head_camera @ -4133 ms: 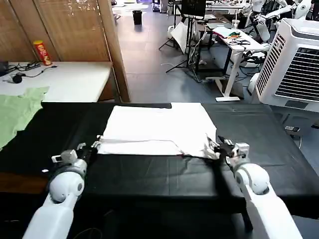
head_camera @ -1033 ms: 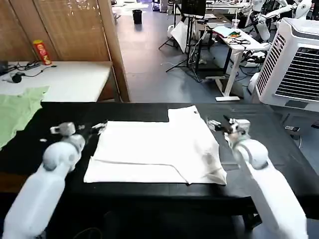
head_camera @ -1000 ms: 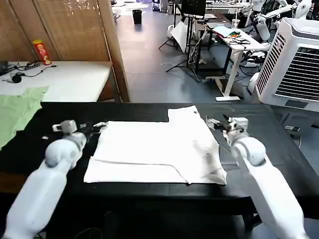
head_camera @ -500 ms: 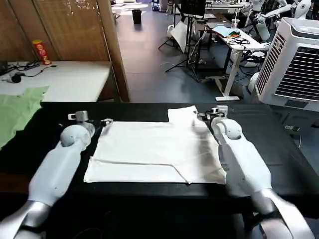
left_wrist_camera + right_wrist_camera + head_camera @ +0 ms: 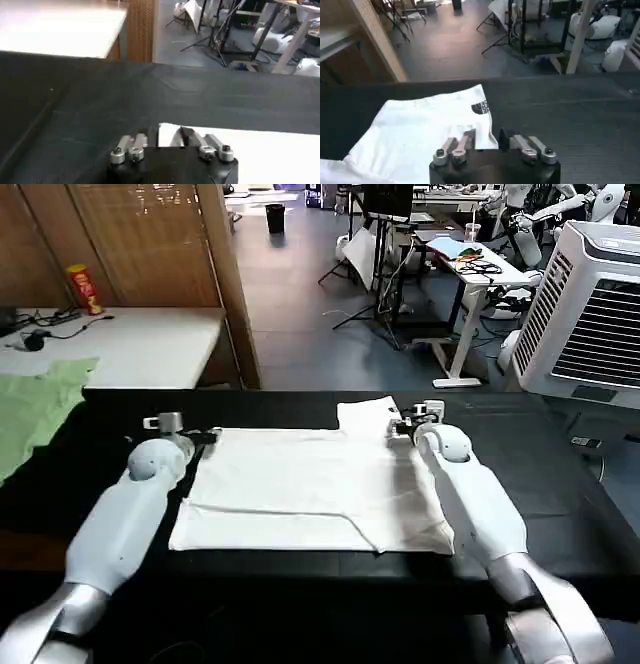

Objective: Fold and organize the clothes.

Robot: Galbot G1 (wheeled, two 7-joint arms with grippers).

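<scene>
The white T-shirt (image 5: 310,484) lies folded into a flat rectangle on the black table (image 5: 560,474), with one sleeve sticking out at its far right. My left gripper (image 5: 207,434) is nearly closed at the shirt's far left corner. In the left wrist view that gripper (image 5: 165,136) has the shirt's (image 5: 250,150) white corner between its fingers. My right gripper (image 5: 398,424) is nearly closed at the far right edge, beside the sleeve. In the right wrist view it (image 5: 487,137) straddles the edge of the shirt (image 5: 425,125), just below a small black logo (image 5: 481,107).
A pale green garment (image 5: 35,409) lies at the table's far left. Behind it a white table carries a red can (image 5: 85,289) and cables. A white air cooler (image 5: 595,314) stands at the right. Bare black tabletop lies on both sides of the shirt.
Both grippers have moved toward the far side of the table and now sit at the shirt's far corners. The shirt has stayed put over the last second.
</scene>
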